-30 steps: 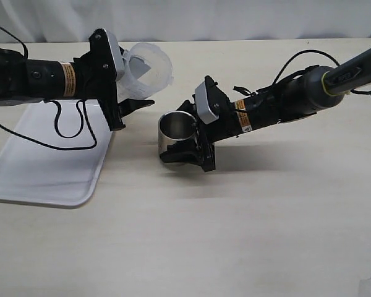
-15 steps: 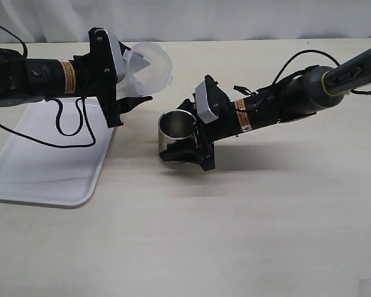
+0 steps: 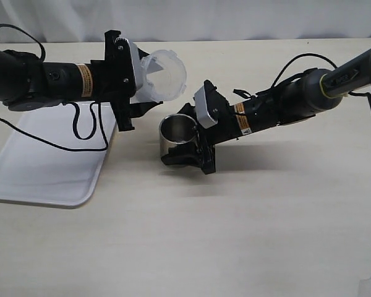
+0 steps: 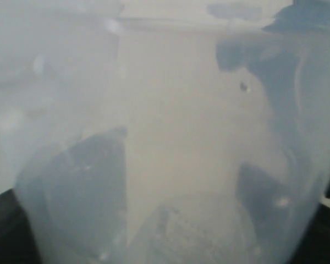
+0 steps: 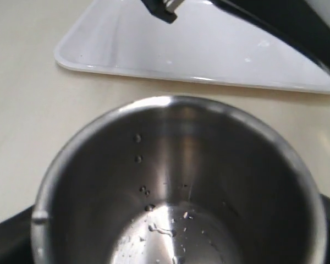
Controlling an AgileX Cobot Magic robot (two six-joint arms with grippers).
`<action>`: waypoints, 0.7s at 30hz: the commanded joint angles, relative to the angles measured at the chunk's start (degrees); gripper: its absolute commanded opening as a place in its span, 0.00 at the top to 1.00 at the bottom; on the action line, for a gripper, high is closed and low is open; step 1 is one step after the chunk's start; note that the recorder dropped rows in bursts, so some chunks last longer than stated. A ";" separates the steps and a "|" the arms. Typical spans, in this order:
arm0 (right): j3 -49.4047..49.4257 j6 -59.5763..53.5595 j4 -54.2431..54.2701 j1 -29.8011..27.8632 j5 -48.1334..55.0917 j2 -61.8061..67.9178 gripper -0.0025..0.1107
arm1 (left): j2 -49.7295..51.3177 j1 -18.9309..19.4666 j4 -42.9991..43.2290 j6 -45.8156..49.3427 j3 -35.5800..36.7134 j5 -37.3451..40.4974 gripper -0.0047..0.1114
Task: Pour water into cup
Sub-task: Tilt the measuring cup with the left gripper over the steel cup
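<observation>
A white tray point(image 3: 43, 167) lay at the left of the table point(image 3: 266, 235), and above its right edge the left gripper point(image 3: 142, 88) had its fingers clamped on the translucent beaker point(image 3: 164, 77). The beaker was tipped well over, its mouth turned towards the right. The left wrist view showed only the beaker's hazy wall, so how much liquid it held could not be told. Just right of the tray the cup point(image 3: 176, 131) stood upright on the table, with the right gripper point(image 3: 187, 143) closed around its sides. Only scattered drops of water point(image 5: 164, 231) lay on its shiny floor, so the pour seemed barely begun. The beaker's lip appeared to sit up and to the left of the cup's rim rather than over it. To pour well, the left arm probably needed to bring the lip over the opening before tilting further. The tilt should be slow and low, while the right gripper steadied the cup.
</observation>
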 commanded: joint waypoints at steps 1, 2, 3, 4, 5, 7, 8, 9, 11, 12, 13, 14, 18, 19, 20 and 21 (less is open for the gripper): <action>-0.06 1.08 0.00 0.08 -0.14 -0.24 0.94 | -0.58 -0.11 -1.93 2.33 -0.48 0.59 0.96; -0.06 1.08 0.00 0.08 -0.14 -0.24 0.94 | -0.58 -0.11 -1.93 2.72 -0.48 0.69 0.96; -0.06 1.08 0.22 0.08 -0.17 -0.24 0.94 | -0.34 -0.11 -1.93 3.78 -0.48 0.57 0.96; -0.06 1.08 0.22 0.08 -0.17 -0.24 0.94 | -0.33 -0.11 -1.93 3.78 -0.48 0.57 0.96; -0.06 1.08 0.22 0.08 -0.17 -0.24 0.94 | -0.20 -0.11 -1.82 4.34 -0.48 0.57 0.96; -0.06 1.08 0.22 0.08 -0.17 -0.24 0.94 | -0.11 -0.11 -1.82 5.29 -0.48 0.57 0.96; -0.06 1.08 0.22 0.08 -0.17 -0.24 0.94 | -0.11 -0.11 -1.82 6.15 -0.48 0.45 0.96; -0.06 1.08 0.22 0.08 -0.17 -0.24 0.94 | -0.11 -0.11 -1.82 7.25 -0.48 0.22 0.96; -0.06 0.97 0.21 0.08 -0.17 -0.24 0.94 | -0.11 -0.11 -1.82 9.10 -0.48 -0.13 0.96; -0.06 0.84 0.35 0.08 -0.17 -0.24 0.94 | -0.11 -0.11 -1.82 10.22 -0.48 -0.13 0.96; -0.06 0.73 0.35 0.08 -0.28 -0.24 0.94 | -0.11 -0.11 -1.82 10.99 -0.48 -0.13 0.96; -0.06 0.73 0.35 0.08 -0.28 -0.24 0.94 | -0.11 -0.11 -1.82 11.26 -0.48 -0.41 0.96; -0.06 0.73 0.35 0.08 -0.28 -0.24 0.94 | -0.11 -0.11 -1.92 11.26 -0.48 -0.80 0.96; -0.06 0.73 0.35 0.08 -0.28 -0.24 0.94 | -0.11 -0.11 -1.92 11.26 -0.48 -0.80 0.96; -0.06 0.73 0.35 0.08 -0.28 -0.24 0.94 | -0.11 -0.11 -1.92 11.26 -0.48 -0.80 0.96; -0.06 0.55 0.35 0.08 -0.27 -0.24 0.94 | -0.11 -0.11 -1.92 11.38 -0.48 -0.80 0.96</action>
